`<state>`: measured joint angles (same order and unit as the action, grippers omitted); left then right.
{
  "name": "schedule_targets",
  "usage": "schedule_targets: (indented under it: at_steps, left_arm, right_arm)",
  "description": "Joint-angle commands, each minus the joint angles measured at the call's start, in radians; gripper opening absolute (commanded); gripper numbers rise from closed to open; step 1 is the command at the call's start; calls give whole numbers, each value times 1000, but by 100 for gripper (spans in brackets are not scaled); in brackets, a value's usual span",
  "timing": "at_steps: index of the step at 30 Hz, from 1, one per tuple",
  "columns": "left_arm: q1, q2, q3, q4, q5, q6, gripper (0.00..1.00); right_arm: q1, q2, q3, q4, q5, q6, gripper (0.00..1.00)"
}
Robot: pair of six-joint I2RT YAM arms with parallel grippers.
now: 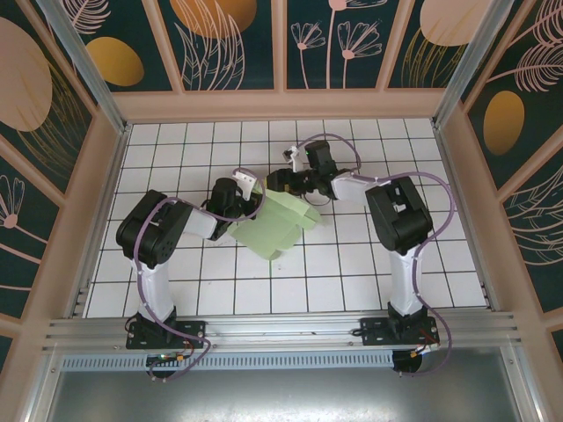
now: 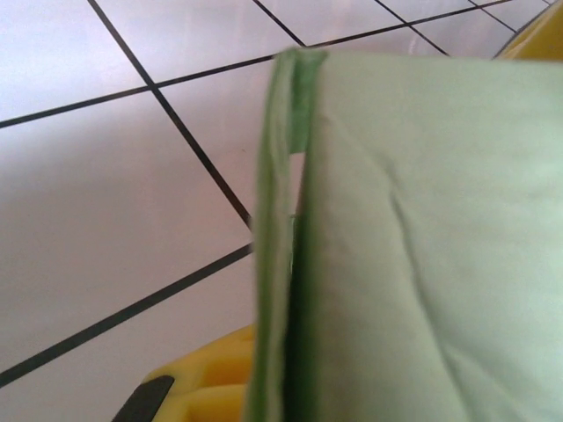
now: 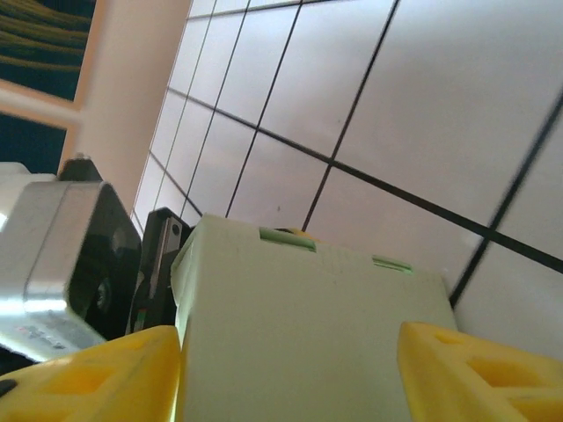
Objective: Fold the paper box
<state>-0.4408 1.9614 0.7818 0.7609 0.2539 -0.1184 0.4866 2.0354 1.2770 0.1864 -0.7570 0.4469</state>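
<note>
- The left gripper (image 2: 369, 211) is clamped tight on the paper box (image 2: 422, 264). In its wrist view a yellow finger (image 2: 207, 378) shows at the bottom and another at the top right corner, with green card pinched between them.
- The card there is doubled: two layers seen edge-on, with a narrow gap near the top of the fold.
- The right gripper (image 3: 290, 374) has its jaws set wide, straddling a pale panel of the paper box (image 3: 299, 308).
- In that view the left-hand fingertip (image 3: 97, 378) lies against the panel's edge. Whether the other one presses the card I cannot tell.
- Two small slots (image 3: 286, 238) sit along the panel's upper edge, with green showing through them.
- Left of the panel in the right wrist view is the grey and black body of the left arm's wrist (image 3: 53, 264).
- From above, the left gripper (image 1: 246, 185) meets the far left corner of the card and the right gripper (image 1: 277, 182) is at its far edge. The two are close together.
- The paper box (image 1: 281, 227) is partly folded and turned cornerwise on the tiled table (image 1: 352, 264). It sits around the middle, a little left of centre, with one flap jutting right and one corner pointing near.
- Both forearms reach inward from bent elbows at left and right, and lilac cables (image 1: 451, 215) loop along them.
- An aluminium rail (image 1: 281, 327) at the near edge carries the arm bases.
- Dark teal wall panels (image 1: 233, 35) with leaf and flower patterns close in the far side and both flanks.
</note>
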Motion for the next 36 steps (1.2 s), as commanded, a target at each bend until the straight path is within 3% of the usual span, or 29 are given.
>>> schedule_targets:
  at_steps: [1, 13, 21, 28, 36]
  left_arm:
    - [4, -1, -5, 71, 29, -86, 0]
    - [27, -2, -36, 355, 115, -416, 0]
    - [36, -38, 7, 353, 138, -580, 0]
    - [37, -1, 26, 502, 221, -724, 0]
    - [36, -12, 26, 515, 227, -731, 0]
  right_arm:
    - [-54, -130, -79, 77, 88, 39, 69]
    - [-253, -569, -376, 151, 213, 62, 71]
    - [-314, -818, -641, 292, 205, 113, 71]
    - [-260, -803, -749, 513, 137, 256, 71]
    - [-131, -640, -678, 706, 134, 354, 67]
